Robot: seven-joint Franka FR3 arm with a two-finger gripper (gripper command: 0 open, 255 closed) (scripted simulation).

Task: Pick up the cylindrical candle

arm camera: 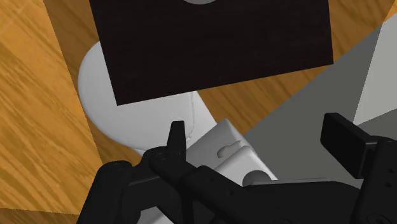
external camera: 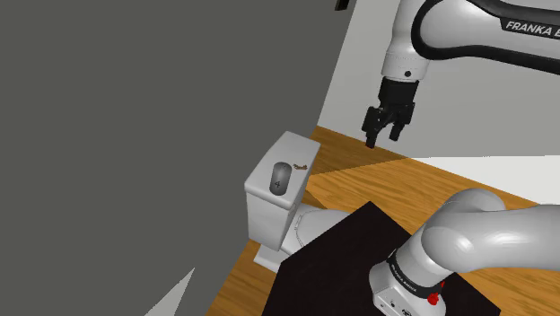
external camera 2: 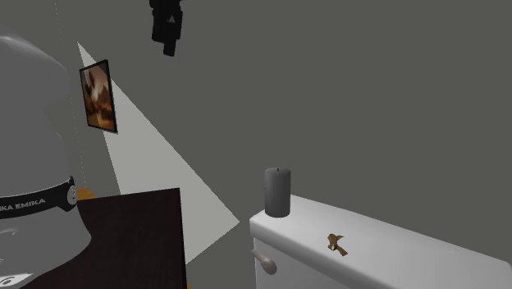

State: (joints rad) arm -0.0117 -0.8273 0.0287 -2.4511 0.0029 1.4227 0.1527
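Fingers of the black gripper (arm camera: 261,143) stand apart, holding nothing. The grey candle (external camera 2: 276,193) stands upright at one end of the toilet tank lid (external camera 2: 410,250), and a small brown trinket (external camera 2: 335,242) lies mid-lid, apart from it. With the gripper well above the lid, a skewed descent could knock the candle off the lid's edge.

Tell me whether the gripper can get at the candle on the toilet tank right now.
Probably yes. The open gripper hangs higher than the upright grey candle, nothing stands over it, and the small brown thing on the tank lid lies apart.
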